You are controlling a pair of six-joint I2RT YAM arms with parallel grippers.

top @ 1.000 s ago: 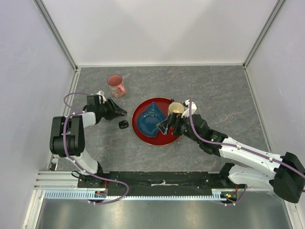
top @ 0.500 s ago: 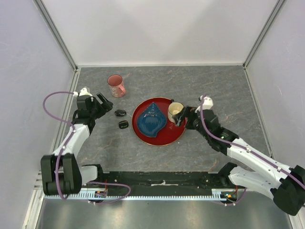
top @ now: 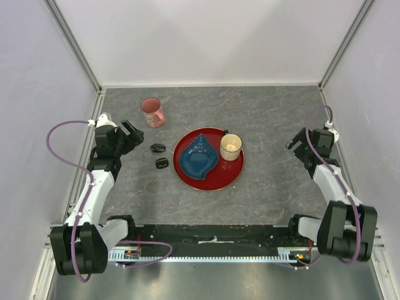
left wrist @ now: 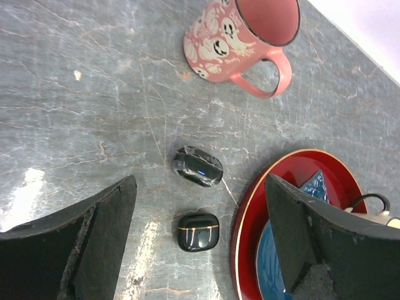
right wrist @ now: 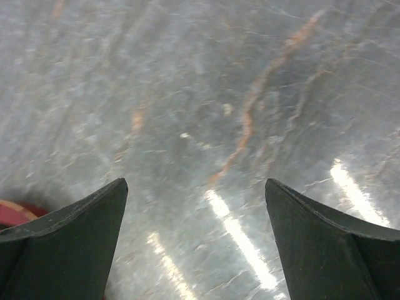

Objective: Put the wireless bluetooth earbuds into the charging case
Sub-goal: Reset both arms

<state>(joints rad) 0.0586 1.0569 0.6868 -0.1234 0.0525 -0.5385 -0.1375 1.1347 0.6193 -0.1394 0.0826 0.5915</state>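
the oval charging case [left wrist: 197, 166] now lies bare on the table [left wrist: 75, 112]; a second ago the left gripper [top: 131, 132] hung over that spot and only the squarer charging case [left wrist: 198, 231] showed. since then the left arm has drawn back, its fingers spread wide and holding nothing. the right gripper [right wrist: 195, 185] has left the cream cup [top: 230, 147] and moved to the right side of the table, jaws wide apart over bare stone.

both cases are shut, and the earbuds cannot be made out in any view. in the left wrist view the red plate [left wrist: 250, 206] is cut off by one finger.

the oval case sits just ahead of the left fingertips, the squarer one between the fingers, apart from it. the pink mug [left wrist: 240, 34] stands well beyond the tips. a blue shell dish [top: 199, 160] rests on the plate beside the cup.
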